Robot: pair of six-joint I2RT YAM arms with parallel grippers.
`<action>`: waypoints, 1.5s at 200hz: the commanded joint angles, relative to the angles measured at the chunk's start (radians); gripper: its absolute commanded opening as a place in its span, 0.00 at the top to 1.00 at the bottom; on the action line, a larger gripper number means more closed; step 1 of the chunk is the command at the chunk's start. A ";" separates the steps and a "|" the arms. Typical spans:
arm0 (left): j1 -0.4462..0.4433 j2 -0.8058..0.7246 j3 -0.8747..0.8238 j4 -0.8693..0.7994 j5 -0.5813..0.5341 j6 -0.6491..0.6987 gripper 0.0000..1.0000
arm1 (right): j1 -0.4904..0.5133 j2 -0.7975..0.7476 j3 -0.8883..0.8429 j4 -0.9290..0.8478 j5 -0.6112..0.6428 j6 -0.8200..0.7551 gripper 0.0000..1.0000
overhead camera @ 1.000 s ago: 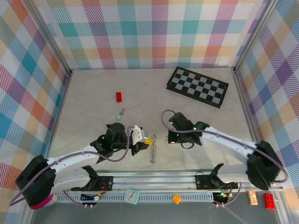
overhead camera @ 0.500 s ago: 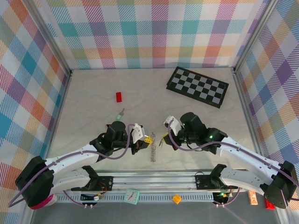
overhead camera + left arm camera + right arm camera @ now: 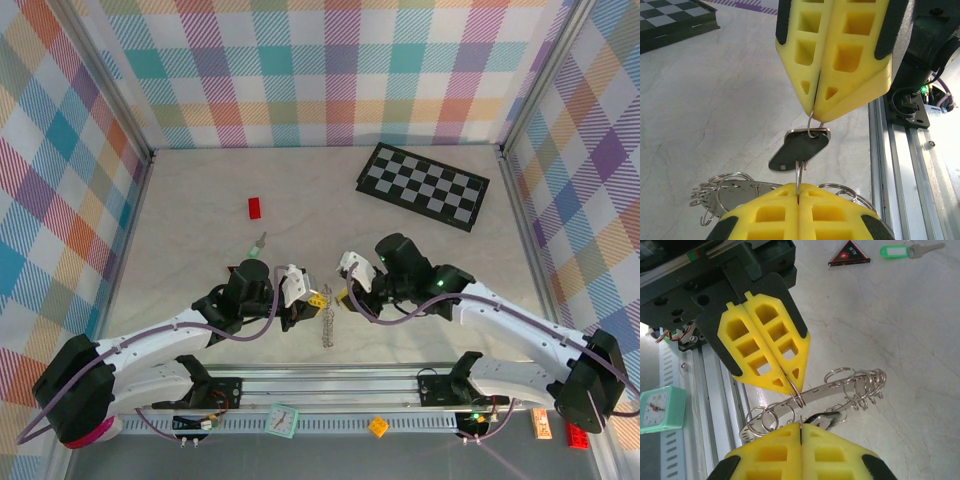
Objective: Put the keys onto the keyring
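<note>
Green key (image 3: pixel 894 250): is lying flat on the table (image 3: pixel 200 200), well beyond both pairs of jaws. It looks light. Its flat plastic head seems the easiest place to pinch, since the metal blade is thin and probably slippery.
Left gripper (image 3: pixel 798 196): is pinching fully closed on one thin wire ring of the keyring, almost tip to tip with the other jaws.
Keyring (image 3: pixel 826 390): is trailing from the left jaws, its strip of small rings running out below and beside them. Whether the far end is resting on the table cannot be told. It looks light, loose and liable to swing. Each ring seems stiff and springy, so it is best held on the wire near where a key goes on.
Black key (image 3: pixel 800 149): is sitting between the two pairs of jaws, meeting the wire at each. It is tiny and light, and would likely twist if gripped off-centre.
Right gripper (image 3: pixel 801 429): is clamping fully closed, apparently on the small wire loop at the black key's head. The exact hold is hard to make out.
</note>
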 commanded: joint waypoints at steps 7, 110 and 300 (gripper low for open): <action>-0.008 0.001 0.033 0.016 0.021 -0.006 1.00 | 0.015 0.027 0.048 -0.004 -0.042 -0.064 1.00; -0.009 0.009 0.035 0.018 0.028 -0.001 1.00 | 0.035 0.085 0.070 0.022 -0.033 -0.084 1.00; -0.008 -0.022 -0.032 0.137 0.017 -0.017 1.00 | 0.033 0.068 0.028 -0.004 0.113 0.005 0.91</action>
